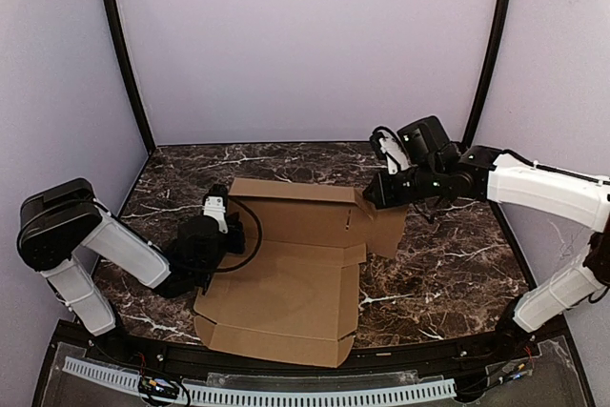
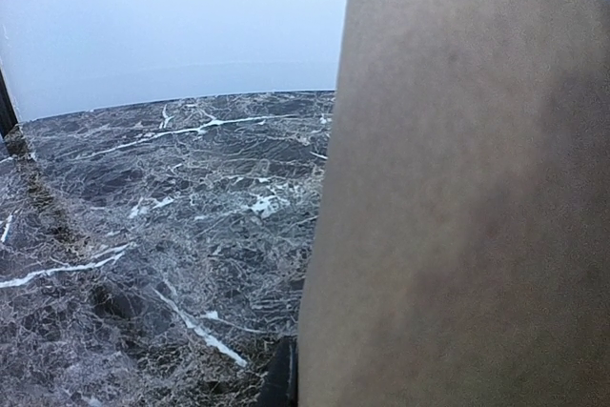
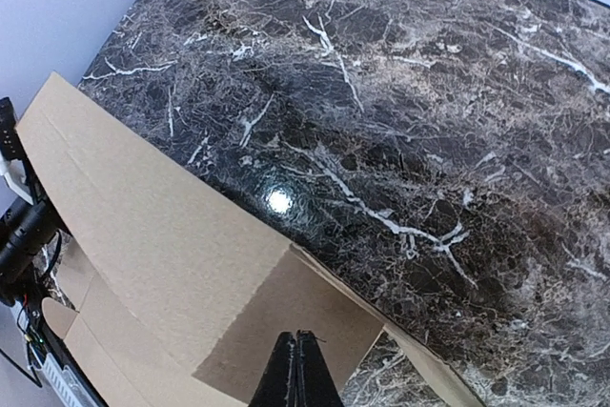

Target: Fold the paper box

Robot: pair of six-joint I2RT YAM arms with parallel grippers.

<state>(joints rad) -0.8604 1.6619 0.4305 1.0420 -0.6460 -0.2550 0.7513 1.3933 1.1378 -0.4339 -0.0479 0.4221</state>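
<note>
The paper box (image 1: 286,283) is a brown die-cut cardboard sheet lying flat mid-table, with its back panel raised along the far edge. My left gripper (image 1: 217,212) is at the sheet's left edge. In the left wrist view a raised flap (image 2: 457,216) fills the right side, with one black finger (image 2: 281,383) pressed against it and the other hidden behind; the gripper looks shut on the flap. My right gripper (image 1: 374,193) is at the back right corner. Its fingers (image 3: 291,378) are shut together, empty, over a shaded corner flap (image 3: 315,312).
The dark marble table (image 1: 448,274) is walled by lilac panels with black posts (image 1: 124,64) at the back corners. A white perforated strip (image 1: 286,394) runs along the near edge. A cable (image 1: 253,235) loops over the sheet by the left wrist.
</note>
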